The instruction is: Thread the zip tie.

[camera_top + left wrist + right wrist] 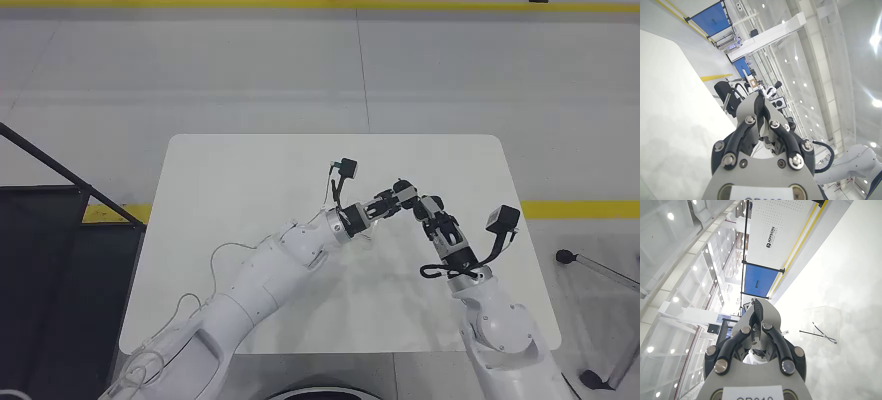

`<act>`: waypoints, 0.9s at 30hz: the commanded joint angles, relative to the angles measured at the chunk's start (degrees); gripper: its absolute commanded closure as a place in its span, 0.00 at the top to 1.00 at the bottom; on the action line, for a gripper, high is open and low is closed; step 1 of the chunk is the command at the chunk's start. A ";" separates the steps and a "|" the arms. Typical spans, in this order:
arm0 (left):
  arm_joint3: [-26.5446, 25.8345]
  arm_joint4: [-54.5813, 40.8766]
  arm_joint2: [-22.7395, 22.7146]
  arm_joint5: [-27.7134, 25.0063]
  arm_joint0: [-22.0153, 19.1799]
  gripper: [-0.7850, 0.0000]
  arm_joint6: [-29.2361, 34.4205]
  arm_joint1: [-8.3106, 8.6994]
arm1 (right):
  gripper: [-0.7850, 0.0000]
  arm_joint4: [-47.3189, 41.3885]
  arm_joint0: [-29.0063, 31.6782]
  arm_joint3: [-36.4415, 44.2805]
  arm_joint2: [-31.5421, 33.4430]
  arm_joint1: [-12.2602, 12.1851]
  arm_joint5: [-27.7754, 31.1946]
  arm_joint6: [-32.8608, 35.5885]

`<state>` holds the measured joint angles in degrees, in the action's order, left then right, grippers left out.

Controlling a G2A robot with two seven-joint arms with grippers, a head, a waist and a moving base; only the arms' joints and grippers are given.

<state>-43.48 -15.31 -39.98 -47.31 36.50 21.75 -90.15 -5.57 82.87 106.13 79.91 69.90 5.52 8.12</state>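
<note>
Left tool [760, 95] and right tool [754, 303] hang above the middle of the worktop [250, 190], tips close together. Each has its pads pressed shut; whether either grips anything cannot be told. Black zip ties [818, 332] lie in a clear box [831, 313] standing on the worktop.

The left gripper [378, 207] and the right gripper [428, 203] are over the middle of the table [250, 180], tips near each other, each arm coming in from its own side. Elsewhere on the table stands a box [821, 313], with zip ties [811, 333] apparently lying inside it.
</note>
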 commanded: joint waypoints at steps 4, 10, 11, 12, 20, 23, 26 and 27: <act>0.79 0.19 -0.39 -0.03 -0.13 0.00 0.43 -0.57 | 0.00 -0.14 0.23 -0.13 0.25 0.12 0.16 -0.25; 1.41 0.59 -1.00 -0.22 -0.11 0.00 0.81 -1.07 | 0.00 -0.08 0.43 -0.12 0.47 0.23 0.29 -0.08; 1.47 0.68 -1.07 -0.19 -0.12 0.00 0.82 -1.12 | 0.00 -0.07 0.45 -0.14 0.48 0.24 0.26 -0.05; 1.57 0.91 -1.21 -0.26 -0.13 0.00 0.83 -1.21 | 0.00 -0.01 0.47 -0.13 0.54 0.27 0.18 0.00; 2.36 5.40 -3.20 -0.22 -0.79 0.00 -1.46 -0.97 | 1.00 1.88 0.48 0.17 1.23 0.33 -0.65 -0.73; 1.90 7.66 -4.74 0.38 -0.69 0.00 -1.84 -0.26 | 1.00 2.86 0.44 0.55 2.02 0.25 -0.84 -0.20; 0.69 10.03 -7.31 0.73 -0.07 0.00 -2.15 1.03 | 1.00 4.93 0.10 1.02 2.74 0.02 -1.31 2.23; 0.01 10.99 -8.29 1.13 0.29 0.00 -2.00 1.58 | 1.00 5.91 -0.14 1.20 2.97 -0.08 -1.65 3.18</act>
<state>-42.86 -5.24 -47.34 -46.53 36.42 19.60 -89.08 -0.53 82.93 107.19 82.69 69.90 4.14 10.35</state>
